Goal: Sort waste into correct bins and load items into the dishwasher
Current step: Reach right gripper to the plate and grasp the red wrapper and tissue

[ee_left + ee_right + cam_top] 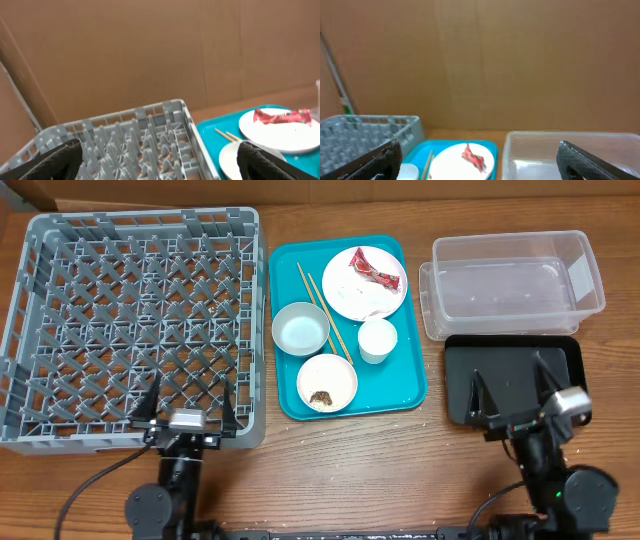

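A teal tray (410, 385) holds a pale round plate (350, 300) with a red wrapper (374, 271) on it, wooden chopsticks (322, 307), two white bowls (300, 328) (326, 382), the nearer one with a brown food lump (321, 396), and a white cup (377, 339). The grey dish rack (130, 320) is at left. The clear tub (515, 283) and black tray (512, 385) are at right. My left gripper (187, 400) is open over the rack's front edge. My right gripper (515, 398) is open over the black tray. Plate and wrapper show in the right wrist view (472, 157).
A brown cardboard wall (480, 60) stands behind the table. The wooden table (350, 480) runs along the front between the two arms. The rack (140, 135) and the teal tray (210, 132) show in the left wrist view.
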Motion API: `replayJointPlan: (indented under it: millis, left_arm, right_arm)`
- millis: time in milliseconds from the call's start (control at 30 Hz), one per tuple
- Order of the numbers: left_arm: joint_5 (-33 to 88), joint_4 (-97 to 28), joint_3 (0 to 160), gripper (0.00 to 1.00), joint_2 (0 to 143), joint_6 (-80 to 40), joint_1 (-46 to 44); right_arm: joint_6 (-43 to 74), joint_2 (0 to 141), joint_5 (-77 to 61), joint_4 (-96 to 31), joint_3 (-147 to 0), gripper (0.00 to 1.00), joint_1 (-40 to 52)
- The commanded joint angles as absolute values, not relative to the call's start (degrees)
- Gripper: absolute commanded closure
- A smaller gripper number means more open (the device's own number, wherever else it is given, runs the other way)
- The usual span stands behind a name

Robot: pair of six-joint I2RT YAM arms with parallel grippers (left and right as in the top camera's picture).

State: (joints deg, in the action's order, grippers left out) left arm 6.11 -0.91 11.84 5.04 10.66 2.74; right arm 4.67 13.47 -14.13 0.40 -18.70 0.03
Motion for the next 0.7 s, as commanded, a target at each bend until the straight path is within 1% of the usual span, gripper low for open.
replayJointPlan:
  millis: [0, 67, 167, 300, 433, 567, 667]
  left_arm:
    - [7.20, -2.96, 20.60, 0.00, 11.60, 9.87, 2.98]
    - [9.58, -5.74, 27.70, 0.00, 18.68, 10.83, 2.98]
    - [11.40, -9.85, 35.59, 0.00, 26.98, 10.98, 2.98]
    - [12.69, -18.85, 47.92, 0.00, 39.77, 11.20, 2.98]
    - [13.43, -29.63, 60.84, 0.00, 52.34, 11.66, 2.98]
    - [14.31, -40.58, 74.50, 0.00, 65.89, 11.62, 2.98]
    - [16.51, -46.52, 81.89, 0.00, 73.67, 11.62, 2.98]
  right_arm:
    - [3.97, 22.85, -20.49, -1.17, -29.82, 0.00, -0.16]
    - [3.88, 31.18, -23.22, -3.97, -38.30, 0.00, -0.05]
    - [-0.19, 41.23, -27.00, -8.84, -48.34, 0.00, 0.05]
    - [-2.55, 55.44, -27.29, -19.22, -63.37, 0.00, 1.39]
    - [-7.94, 71.07, -27.03, -32.18, -81.08, 0.00, 5.56]
    - [-11.25, 86.43, -22.68, -44.31, -98.45, 0.00, 10.13]
    - [-12.51, 95.53, -16.64, -51.13, -107.90, 0.00, 13.10]
